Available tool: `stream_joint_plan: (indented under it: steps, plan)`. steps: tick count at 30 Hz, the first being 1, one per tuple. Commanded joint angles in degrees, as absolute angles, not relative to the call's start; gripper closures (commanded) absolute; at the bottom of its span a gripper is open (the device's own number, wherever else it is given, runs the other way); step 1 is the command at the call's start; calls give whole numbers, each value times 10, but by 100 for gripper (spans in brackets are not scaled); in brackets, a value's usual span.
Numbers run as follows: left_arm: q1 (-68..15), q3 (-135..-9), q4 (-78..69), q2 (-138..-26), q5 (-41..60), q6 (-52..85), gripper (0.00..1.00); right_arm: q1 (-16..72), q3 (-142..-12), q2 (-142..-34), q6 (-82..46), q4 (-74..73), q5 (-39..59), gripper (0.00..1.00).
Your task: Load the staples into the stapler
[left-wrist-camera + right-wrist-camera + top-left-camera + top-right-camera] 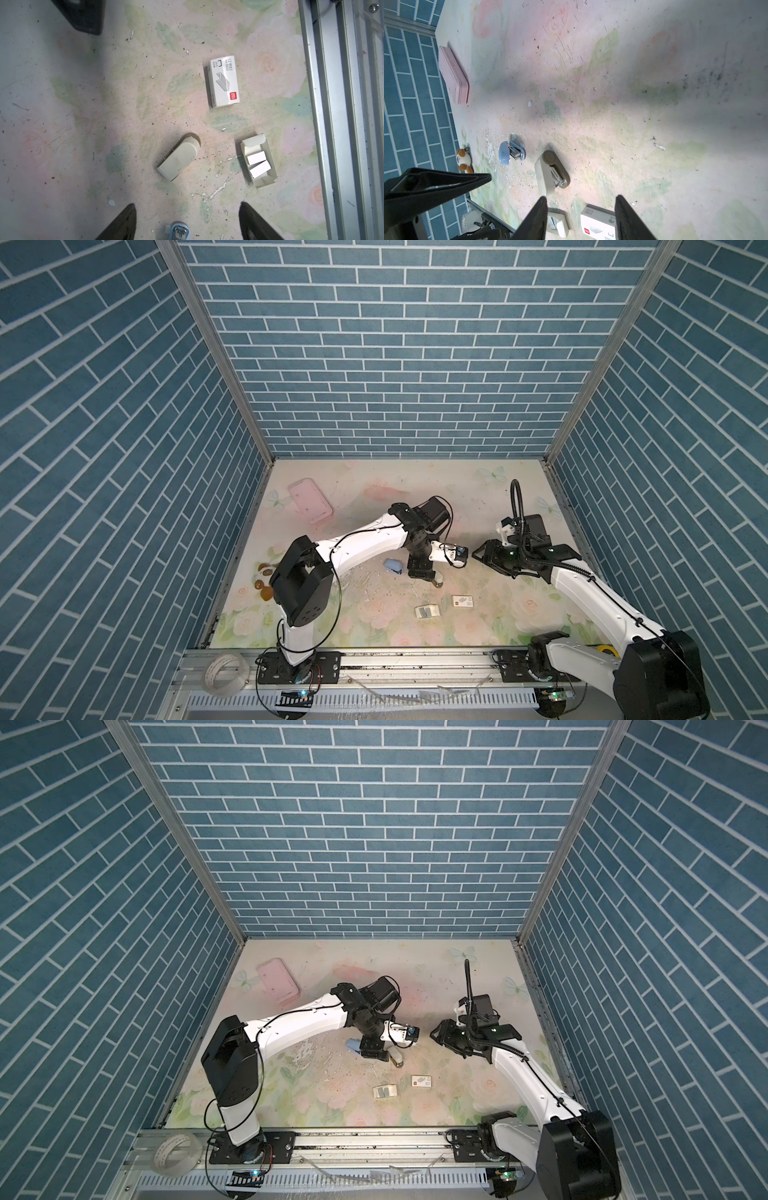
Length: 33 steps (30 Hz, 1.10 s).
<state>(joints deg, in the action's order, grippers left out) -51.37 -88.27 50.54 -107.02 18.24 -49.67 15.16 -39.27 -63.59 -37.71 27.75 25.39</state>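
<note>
Beige stapler [436, 582] is found on its side near mid-table on the floral tabletop [519, 614], its metal magazine exposed to the right wrist camera. At its 10 o'clock in a top view a blue mini stapler [392, 565] is placed, also on its side, close by but apart. Which of the two is meant by the task cannot be told. Two short strips of staples [257, 158] are seen side by side in an open white cardboard tray [252, 143]; they are washed out to white in the left wrist view and read grey in the right wrist view. That tray is located at 6 o'clock of the beige stapler, near but not touching. At the tray's 3 o'clock a white staple-box sleeve [462, 600] with a red logo is laid flat, apart from it. The left gripper [187, 203] is pointed down at the table between the two staplers; its jaws are held wide apart, nothing is gripped, and the blue mini stapler's nose is framed between the fingers. The right gripper [581, 197] is hung above the table at 2 o'clock of the beige stapler, touching nothing; its jaws are parted with a clear gap and nothing is held. A pink tin case [311, 500] is parked at 10 o'clock of the table, well apart. A plush dog [463, 160] is left at the 9 o'clock edge.
</note>
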Motion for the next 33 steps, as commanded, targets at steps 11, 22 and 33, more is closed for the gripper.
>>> stream_joint_plan:
  steps: [11, 22, 33]
  plan:
    - [-528, -953, 526, -1177, 188, -569, 26, 117, -337, -579, -382, 312, 247, 54]
    - [-538, -954, 523, -1200, 177, -595, 41, 87, -353, -577, -355, 324, 259, 55]
    - [-541, -952, 530, -1212, 168, -605, 46, 64, -343, -591, -353, 306, 281, 57]
